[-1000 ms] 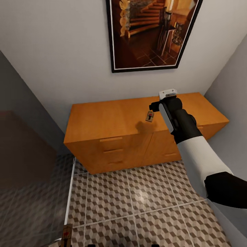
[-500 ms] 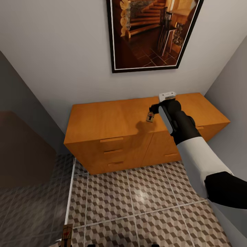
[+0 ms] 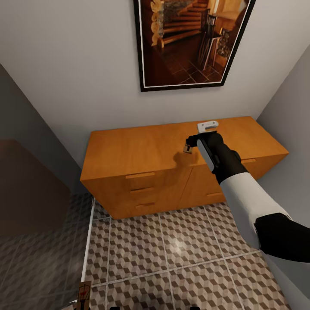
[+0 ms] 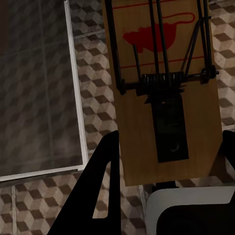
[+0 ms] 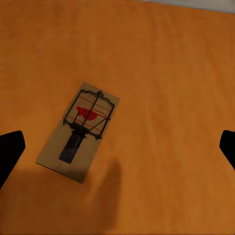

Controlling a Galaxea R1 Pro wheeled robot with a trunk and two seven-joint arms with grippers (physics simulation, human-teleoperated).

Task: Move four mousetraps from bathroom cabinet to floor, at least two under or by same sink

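— Where's the trap?
— One lies flat on the cabinet (image 3: 142,148) top, a mousetrap (image 5: 78,131) beneath the right gripper (image 3: 191,142), jaws spread wide, empty.
— The left?
— Left gripper (image 4: 164,166) clamps another trap (image 4: 161,88) above the floor (image 3: 181,254).

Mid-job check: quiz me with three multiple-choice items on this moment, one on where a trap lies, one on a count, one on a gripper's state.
1. The mousetrap below the right gripper lies on:
A. the floor tiles
B. the cabinet top
C. an open drawer

2. Mousetraps seen in the head view:
A. one
B. two
C. four

3. The left gripper is:
A. wide open, holding nothing
B. shut on a mousetrap
C. gripping a drawer handle

Answers:
1 B: the mousetrap rests flat on the cabinet's orange wood.
2 B: one on the cabinet, one at the view's bottom left.
3 B: its fingers flank the held mousetrap above the tiles.
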